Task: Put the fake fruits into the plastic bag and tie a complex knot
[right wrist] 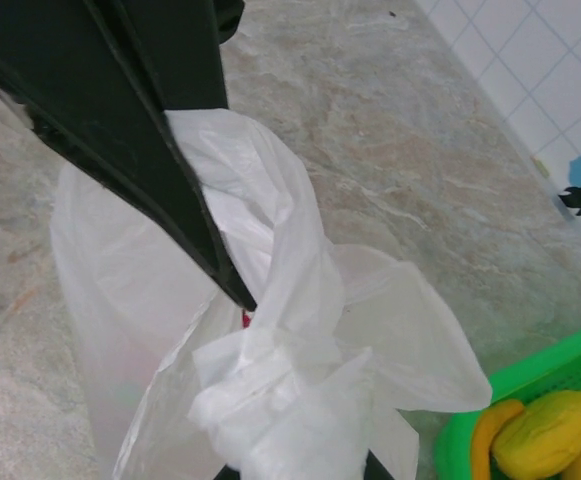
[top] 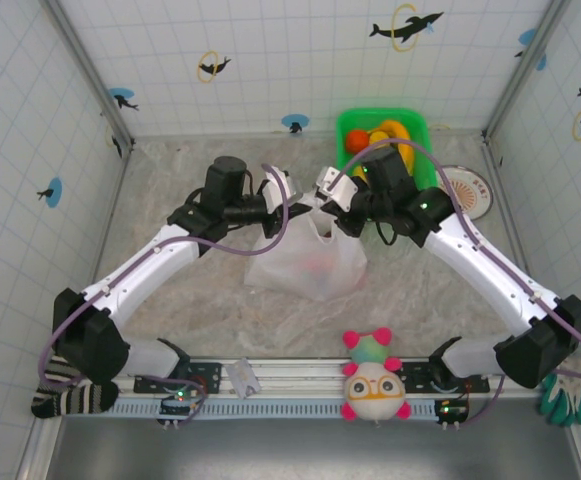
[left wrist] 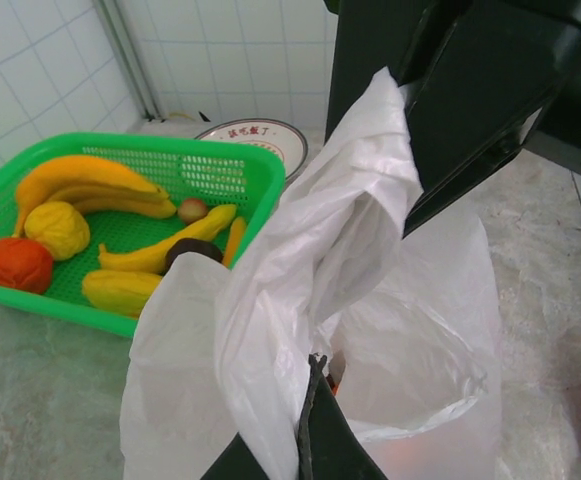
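Knot-tying looked about to start: bag [top: 305, 262] stood mid-surface, handles raised, nothing tied.
One handle lay between the fingers of the left tool [top: 282, 192], one in the right tool [top: 325, 188]; whether clamped, I cannot tell. Crossing the handles seemed next. Some fruits [top: 390, 132] sat in the basket [top: 420, 118]. Red lettering on the plate [top: 475, 190] was unreadable.

The bag [top: 305, 262] is thin, crinkled, translucent film; the basket [left wrist: 210, 175] is glossy green plastic; the tabletop [right wrist: 390, 130] looks smooth, marbled.
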